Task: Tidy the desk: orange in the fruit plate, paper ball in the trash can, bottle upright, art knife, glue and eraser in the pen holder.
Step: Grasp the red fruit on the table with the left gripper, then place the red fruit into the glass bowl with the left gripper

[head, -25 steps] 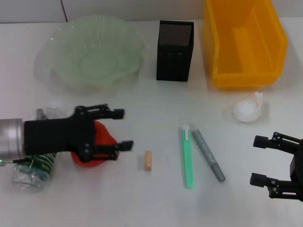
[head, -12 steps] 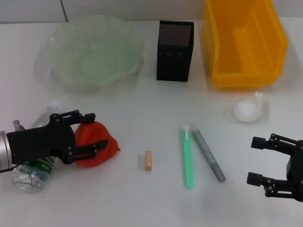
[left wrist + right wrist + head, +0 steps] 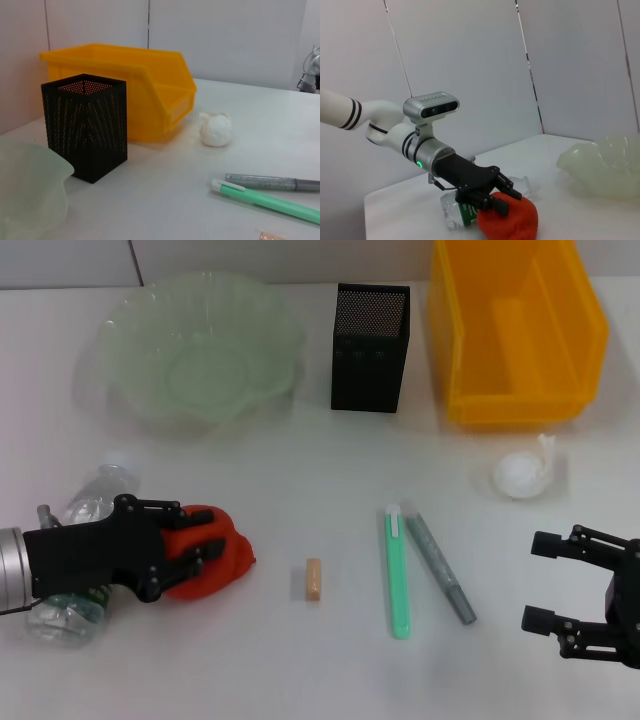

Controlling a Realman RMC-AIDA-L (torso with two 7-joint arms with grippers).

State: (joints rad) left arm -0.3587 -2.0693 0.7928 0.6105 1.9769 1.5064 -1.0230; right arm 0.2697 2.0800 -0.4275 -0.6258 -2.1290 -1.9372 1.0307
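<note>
Two grippers on a white desk (image 3: 300,670): left gripper (image 3: 190,546) clamped on the orange (image 3: 215,565) near the front-left edge; right gripper (image 3: 545,582) apart, front-right

Place: a robot test room, like a lab, set up as a play desk.
Table (image 3: 300,660): plain white and smooth, with no marks.
Walls (image 3: 470,75): bare pale panels with thin dark lines between them.
Robot arm (image 3: 380,125): white and silver, with a small green light.
Back edge of the table: a green fruit plate (image 3: 195,345), a black pen holder (image 3: 369,333) and a yellow bin (image 3: 515,330) stand in a row.
</note>
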